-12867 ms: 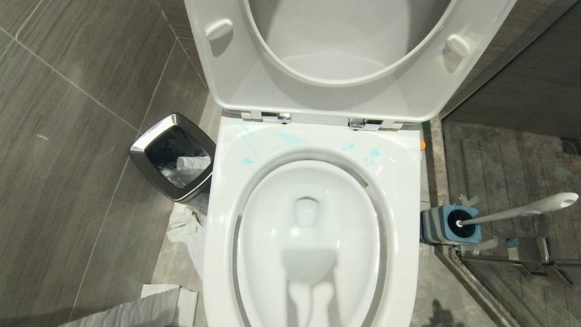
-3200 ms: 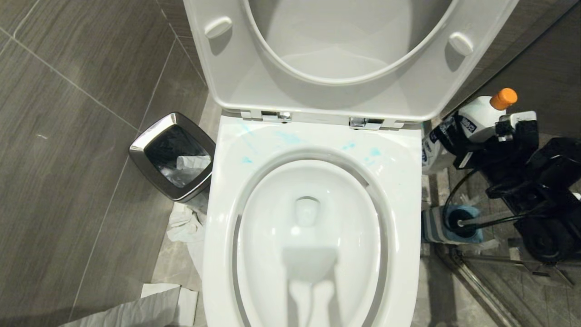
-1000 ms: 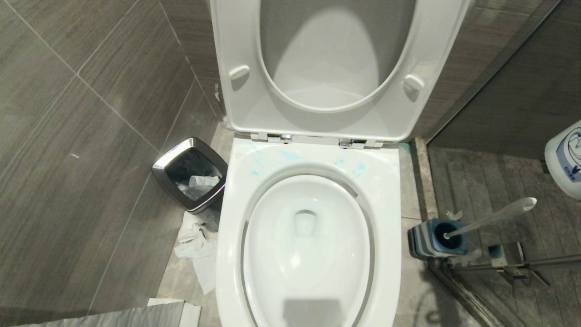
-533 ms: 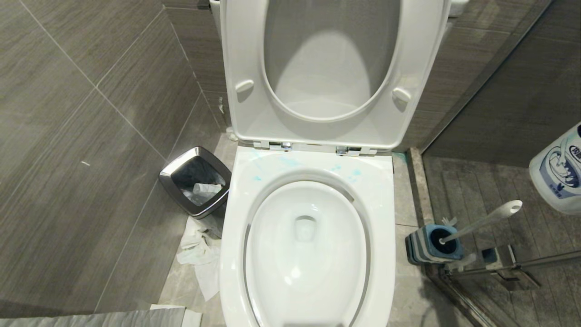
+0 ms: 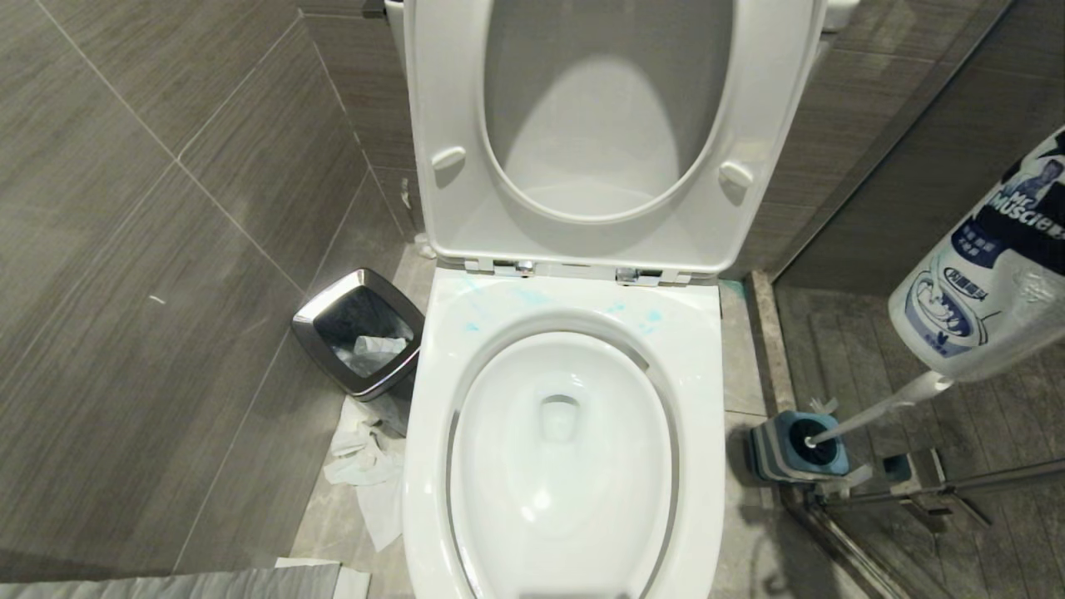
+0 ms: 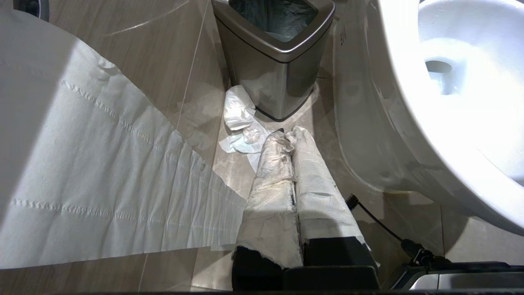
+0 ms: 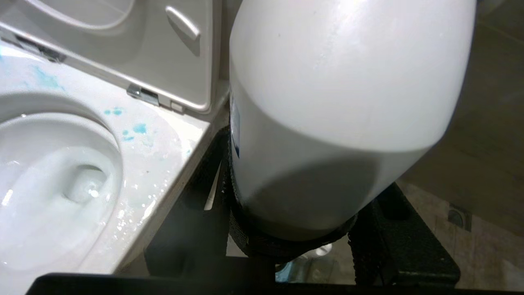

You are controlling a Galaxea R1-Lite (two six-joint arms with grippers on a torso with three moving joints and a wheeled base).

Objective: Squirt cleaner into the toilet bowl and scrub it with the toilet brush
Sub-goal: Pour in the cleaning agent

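The toilet bowl (image 5: 707,399) stands in the middle of the head view, seat and lid (image 5: 449,100) raised, blue smears on its back rim. At the right edge the white cleaner bottle (image 5: 982,274) hangs tilted above the floor, right of the bowl. In the right wrist view my right gripper (image 7: 292,229) is shut on the cleaner (image 7: 339,82), black fingers (image 7: 393,229) on both sides. The toilet brush (image 5: 874,412) stands in its blue and grey holder (image 5: 795,449), under the bottle. My left gripper (image 6: 288,135) is parked low beside the bowl (image 6: 409,123), its paper-wrapped fingers shut.
A dark steel-rimmed bin (image 5: 358,333) stands left of the toilet with crumpled paper (image 5: 366,466) on the floor beside it. A long paper sheet (image 6: 102,184) hangs near the left gripper. A metal door rail (image 5: 915,491) runs along the floor on the right.
The cleaner bottle has come further into the head view from the right edge, toward the bowl and higher. The camera rose earlier and now holds still. The left gripper has not moved.
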